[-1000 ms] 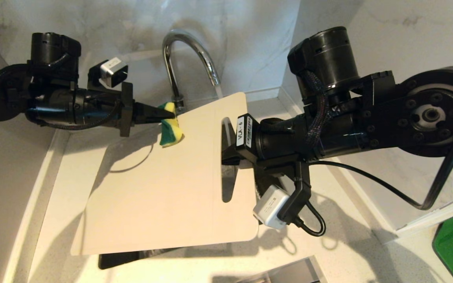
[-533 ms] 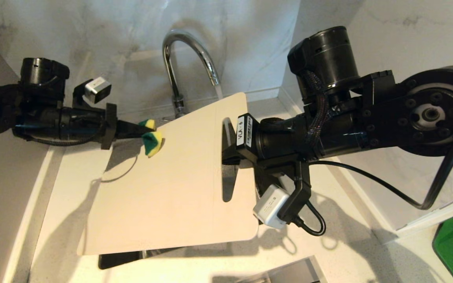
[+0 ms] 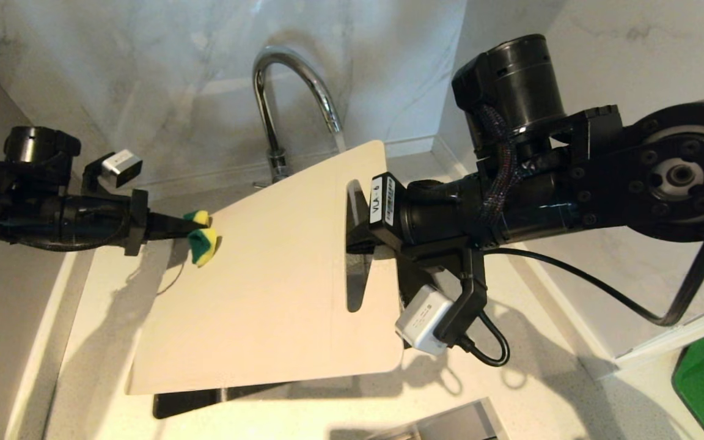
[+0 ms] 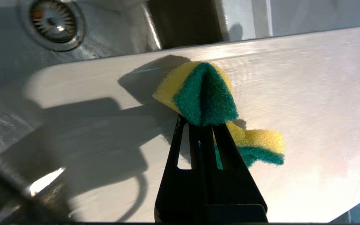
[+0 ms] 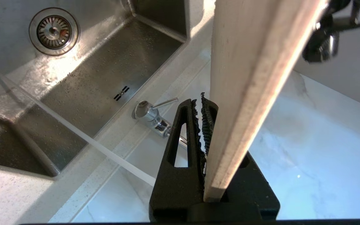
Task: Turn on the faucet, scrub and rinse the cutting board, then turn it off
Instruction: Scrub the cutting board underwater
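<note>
One large cream cutting board, rounded corners, long handle slot.

Cutting board under a running faucet

The cream-white cutting board, thin with rounded corners and a long handle slot, tilts over the sink, its slotted end clamped in the right gripper. Just beyond that gripper the chrome gooseneck faucet arches over the board's far corner; water streams from it, seemingly past the edge.
</note>
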### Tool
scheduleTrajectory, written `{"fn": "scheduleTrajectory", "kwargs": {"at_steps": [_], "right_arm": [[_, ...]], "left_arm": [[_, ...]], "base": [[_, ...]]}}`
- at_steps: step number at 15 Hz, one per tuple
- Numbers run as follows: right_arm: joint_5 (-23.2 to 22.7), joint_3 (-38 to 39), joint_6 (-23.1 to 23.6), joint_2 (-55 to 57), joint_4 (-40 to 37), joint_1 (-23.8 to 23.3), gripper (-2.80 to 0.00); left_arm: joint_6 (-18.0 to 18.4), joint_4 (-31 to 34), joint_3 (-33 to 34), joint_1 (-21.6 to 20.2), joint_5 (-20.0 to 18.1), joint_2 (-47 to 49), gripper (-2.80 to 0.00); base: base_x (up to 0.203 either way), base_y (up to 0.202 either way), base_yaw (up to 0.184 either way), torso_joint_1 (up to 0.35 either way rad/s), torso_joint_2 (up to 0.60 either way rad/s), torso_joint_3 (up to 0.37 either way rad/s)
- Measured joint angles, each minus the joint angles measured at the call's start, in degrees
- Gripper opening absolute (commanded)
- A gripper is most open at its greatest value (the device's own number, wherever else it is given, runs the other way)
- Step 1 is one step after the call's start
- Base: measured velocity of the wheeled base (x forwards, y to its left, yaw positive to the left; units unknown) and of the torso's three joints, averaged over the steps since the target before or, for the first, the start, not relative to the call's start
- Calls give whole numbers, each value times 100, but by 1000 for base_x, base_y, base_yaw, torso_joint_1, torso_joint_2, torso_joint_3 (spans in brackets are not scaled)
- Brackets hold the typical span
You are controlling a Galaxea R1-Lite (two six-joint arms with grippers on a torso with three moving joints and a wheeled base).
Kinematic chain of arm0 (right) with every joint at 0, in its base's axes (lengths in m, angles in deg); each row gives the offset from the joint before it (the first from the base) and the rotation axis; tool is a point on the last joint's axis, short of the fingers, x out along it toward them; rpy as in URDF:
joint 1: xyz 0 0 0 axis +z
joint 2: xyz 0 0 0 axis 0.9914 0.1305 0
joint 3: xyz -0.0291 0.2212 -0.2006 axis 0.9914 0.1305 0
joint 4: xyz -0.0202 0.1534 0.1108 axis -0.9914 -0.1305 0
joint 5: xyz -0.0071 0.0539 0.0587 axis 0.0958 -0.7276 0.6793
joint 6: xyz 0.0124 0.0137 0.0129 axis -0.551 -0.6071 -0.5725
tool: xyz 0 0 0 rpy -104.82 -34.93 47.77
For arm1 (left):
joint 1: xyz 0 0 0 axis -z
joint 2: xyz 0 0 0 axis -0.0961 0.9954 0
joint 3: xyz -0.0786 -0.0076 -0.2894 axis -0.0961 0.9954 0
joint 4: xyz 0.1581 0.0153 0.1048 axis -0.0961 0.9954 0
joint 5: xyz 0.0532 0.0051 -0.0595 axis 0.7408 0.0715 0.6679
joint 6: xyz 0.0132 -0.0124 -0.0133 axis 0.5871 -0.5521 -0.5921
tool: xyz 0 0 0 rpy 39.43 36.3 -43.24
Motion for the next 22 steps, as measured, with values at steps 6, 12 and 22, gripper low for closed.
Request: {"fn": "scheduleTrajectory", "kwargs": {"at_steps": [6,12,22], "right_arm": [[-5,0,-13,-73,2,0,-280],[-8,11,-49,-107,13,0,-280],[-3,-22,-51,-105,9,0,-280]], "left_arm": [[289,11,126,-839,-172,209,-280],[212,177,203,-1229,-412,158,-280],[-1804,438,-532,1355,-77,-1643,-280]], "base": [[0,0,0,0,0,0],[0,0,0,0,0,0],[0,0,0,0,0,0]]}}
